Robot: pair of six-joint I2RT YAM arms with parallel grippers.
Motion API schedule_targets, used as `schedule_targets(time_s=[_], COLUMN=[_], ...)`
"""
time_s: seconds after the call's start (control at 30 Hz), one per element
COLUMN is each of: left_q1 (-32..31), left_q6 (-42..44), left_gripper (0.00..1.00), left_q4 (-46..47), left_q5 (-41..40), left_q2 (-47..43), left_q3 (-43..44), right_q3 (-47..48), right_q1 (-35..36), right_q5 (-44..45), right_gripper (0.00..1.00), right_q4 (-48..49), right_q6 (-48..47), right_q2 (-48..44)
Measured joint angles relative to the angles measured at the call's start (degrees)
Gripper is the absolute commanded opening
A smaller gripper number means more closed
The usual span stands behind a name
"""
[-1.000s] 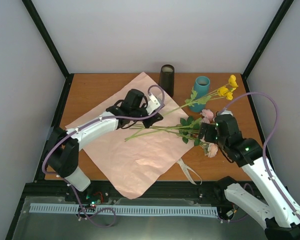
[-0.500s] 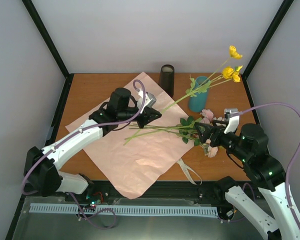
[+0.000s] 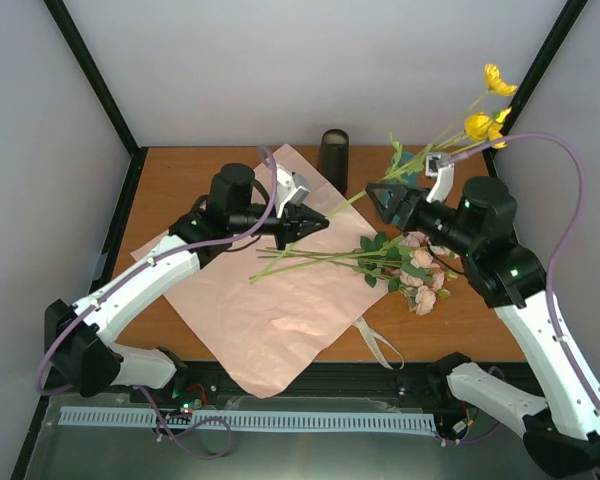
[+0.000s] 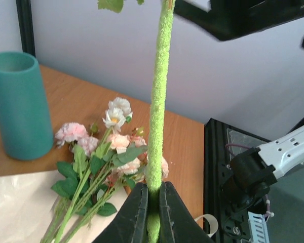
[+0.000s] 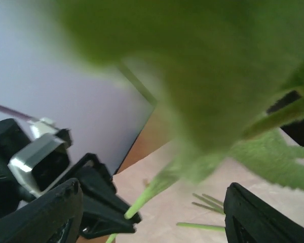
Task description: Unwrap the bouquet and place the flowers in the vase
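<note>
We are seeing the left arm lying stretched out from its base at the near left, its forearm slanting over the pink paper sheet [image 3: 270,310] toward the middle of the bench [image 3: 180,190]. The left tool [image 4: 153,192] is pointing to the right and is clamped on the lower part of a yellow-flowered stem [image 4: 159,101], with both fingers pressing against the fuzzy green stalk. From that grip the stem is slanting up to the far right, and its yellow blossoms [image 3: 478,126] are hanging in the air above the far right corner.

The right arm is standing bent high above the right side of the bench, with its wrist turned to the left. The right tool [image 5: 152,192] is hovering around the middle of the same stem. Its fingers are standing well apart on either side of the stalk, and we are not seeing them touch it. Blurred leaves are filling most of the right wrist view.

The other flowers, among them pink roses [image 3: 422,282] and small white blossoms, are lying on the bench right of centre, their stems running left onto the paper. The teal vase [image 4: 20,106] is standing upright just beyond them, largely hidden by the right arm in the top view. A beige ribbon [image 3: 380,345] is lying at the near edge, and a dark cylinder [image 3: 333,158] is standing at the far edge.
</note>
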Motion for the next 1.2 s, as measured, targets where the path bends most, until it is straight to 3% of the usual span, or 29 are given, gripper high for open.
schedule_targets(time_s=[0.13,0.27,0.3,0.33,0.43,0.6,0.63,0.67,1.03,1.2], left_q1=[0.00,0.00,0.00,0.00,0.00,-0.09,-0.09,-0.09,-0.09,-0.09], left_q6=[-0.72,-1.09,-1.07,-1.05,-0.63,0.37,-0.02,-0.17,-0.55,0.42], left_gripper=[0.03,0.04,0.04,0.06,0.18,0.72,0.90,0.98,0.99,0.99], left_q4=[0.02,-0.07,-0.09,0.02,0.15,-0.81,-0.96,-1.01,-2.40,-5.99], left_q5=[0.46,0.44,0.46,0.46,0.15,-0.59,-1.36,-2.23,-20.17,-24.37], left_q2=[-0.11,-0.24,-0.46,-0.70,-1.09,-1.05,-1.09,-1.18,-7.82,-8.02], left_q3=[2.38,3.26,3.26,3.26,3.26,3.45,3.43,3.41,-0.74,-0.72], right_q3=[2.80,4.48,5.20,5.84,7.50,8.31,9.77,11.50,37.68,44.63], right_q1=[-0.02,0.00,0.00,-0.02,0.28,-0.02,-0.04,-0.04,-0.70,-6.73], right_q5=[0.81,0.46,0.50,0.66,0.20,1.95,2.71,3.50,20.46,24.46], right_gripper=[0.54,0.13,0.05,0.03,0.03,0.03,0.03,0.03,0.03,0.03], right_q4=[1.38,4.28,4.50,4.55,4.70,4.63,3.82,3.19,-4.70,-7.34], right_q6=[4.00,6.51,7.06,7.30,8.74,6.21,5.03,3.72,-13.29,-17.49], right_q2=[4.85,7.54,8.22,8.79,9.73,9.86,10.45,11.15,21.75,27.43])
